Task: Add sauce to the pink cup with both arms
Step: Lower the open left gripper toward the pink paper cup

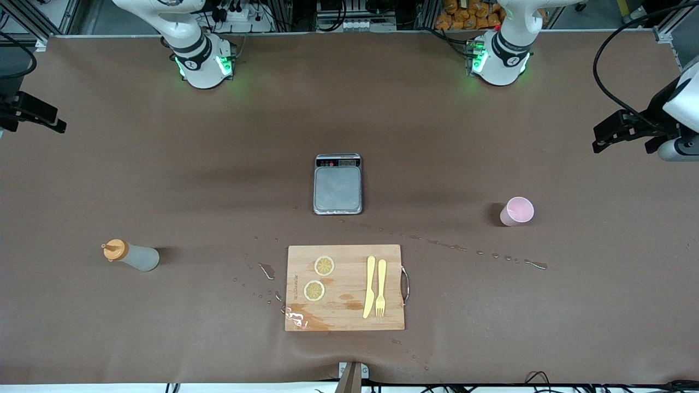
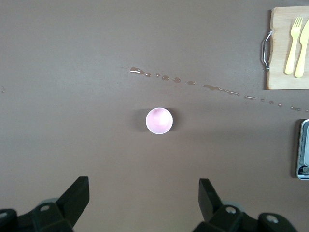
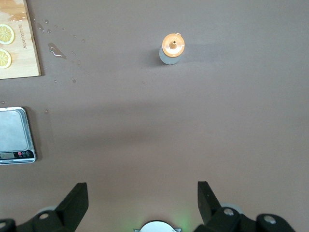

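- Starting nearest the front camera: a board (image 1: 344, 287) lies at the table's (image 1: 164, 164) near edge, two lemon slices (image 1: 319, 278) on it toward the right arm's end, a yellow knife (image 1: 369, 286) and fork (image 1: 381, 287) side by side toward the left arm's end, a metal handle on that end.
- Wet patches sit on the board's near corner, and spilled drops (image 1: 486, 254) trail off across the cloth toward the left arm's end.
- The bottle (image 1: 132, 255) stands upright toward the right arm's end, orange cap up, well apart from the board, nothing touching it.
- The cup (image 1: 516, 211) stands upright toward the left arm's end, a little farther back than the bottle, open rim up, just past the drop trail.
- Farther still, mid-table, the scale (image 1: 338, 184) sits with a bare plate, display on its far edge.
- Up high, the right gripper (image 3: 139, 200) hangs over bare cloth with the bottle in its sights, jaws spread wide, holding nothing.
- The left gripper (image 2: 144, 197) hangs above the cup's patch of table, jaws likewise spread, nothing between them.
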{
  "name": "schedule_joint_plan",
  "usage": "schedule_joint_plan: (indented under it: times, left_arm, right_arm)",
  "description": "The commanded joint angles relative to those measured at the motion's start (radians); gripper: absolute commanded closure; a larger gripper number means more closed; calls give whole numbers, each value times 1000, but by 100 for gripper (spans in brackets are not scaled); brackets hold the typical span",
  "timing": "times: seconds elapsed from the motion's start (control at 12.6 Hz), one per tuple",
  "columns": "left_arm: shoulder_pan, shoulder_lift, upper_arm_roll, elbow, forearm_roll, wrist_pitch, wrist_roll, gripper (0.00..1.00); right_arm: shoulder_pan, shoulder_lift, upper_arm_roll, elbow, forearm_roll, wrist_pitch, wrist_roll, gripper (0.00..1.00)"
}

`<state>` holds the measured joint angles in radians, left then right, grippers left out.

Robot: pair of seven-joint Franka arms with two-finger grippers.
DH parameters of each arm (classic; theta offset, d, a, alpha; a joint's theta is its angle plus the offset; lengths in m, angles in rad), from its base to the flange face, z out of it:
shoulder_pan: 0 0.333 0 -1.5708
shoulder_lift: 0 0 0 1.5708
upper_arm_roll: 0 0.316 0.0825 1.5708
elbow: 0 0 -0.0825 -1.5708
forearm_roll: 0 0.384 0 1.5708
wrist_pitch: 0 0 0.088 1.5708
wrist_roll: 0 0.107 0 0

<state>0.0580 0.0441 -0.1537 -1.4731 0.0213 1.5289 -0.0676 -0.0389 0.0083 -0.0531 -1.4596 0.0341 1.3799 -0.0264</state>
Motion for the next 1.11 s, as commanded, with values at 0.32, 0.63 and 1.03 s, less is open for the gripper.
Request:
schedule_joint_plan:
  times: [0.32,0.63,1.03]
  left_arm:
    - [3,16,3,-6,-15,-13,-32,0]
    - [43,134,5,-83,-7,43,-49,0]
    - [69,149,5,-399,-6,422,-47,0]
  right_arm:
    - [-6,-7,2,5,-5,2,-15,0]
    - [-16,4,1,8,-19,4,-44,0]
    - [-93,96,-2,8,-20,102,-188,0]
